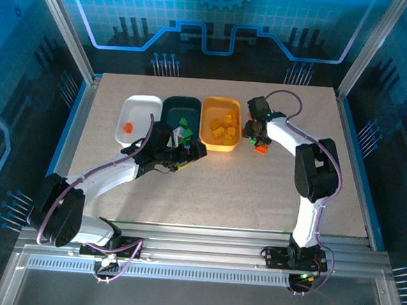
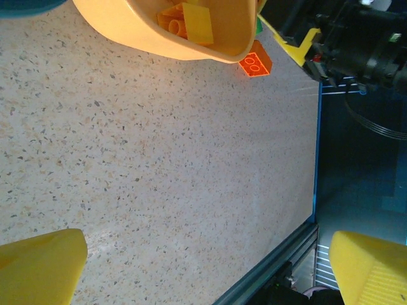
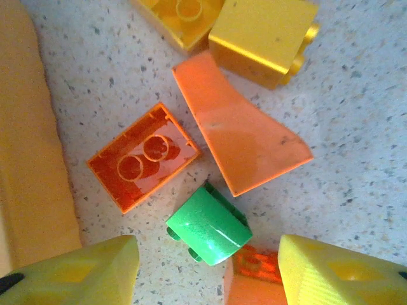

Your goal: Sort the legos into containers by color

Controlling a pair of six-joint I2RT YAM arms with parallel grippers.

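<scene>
My right gripper [image 3: 206, 273] is open and hovers low over a cluster of legos beside the orange tub [image 3: 25, 159]. A green lego [image 3: 208, 225] lies on the table just ahead of the gap between its yellow fingers [image 3: 76, 273]. Around it lie an upturned red-orange brick [image 3: 143, 155], an orange slope piece [image 3: 238, 130], two yellow bricks [image 3: 264, 35] and another red-orange brick [image 3: 254, 273]. My left gripper [image 2: 203, 273] is open and empty over bare table in front of the teal tub [image 1: 181, 112]. The white tub [image 1: 140, 117] holds one red-orange lego [image 1: 128, 127].
The three tubs stand side by side at the table's back centre: white, teal, then the orange tub [image 1: 221, 122] with yellow bricks [image 2: 191, 19]. The right gripper [image 1: 259, 141] is close to that tub's right wall. The table's right edge [image 2: 316, 190] runs far from the left gripper.
</scene>
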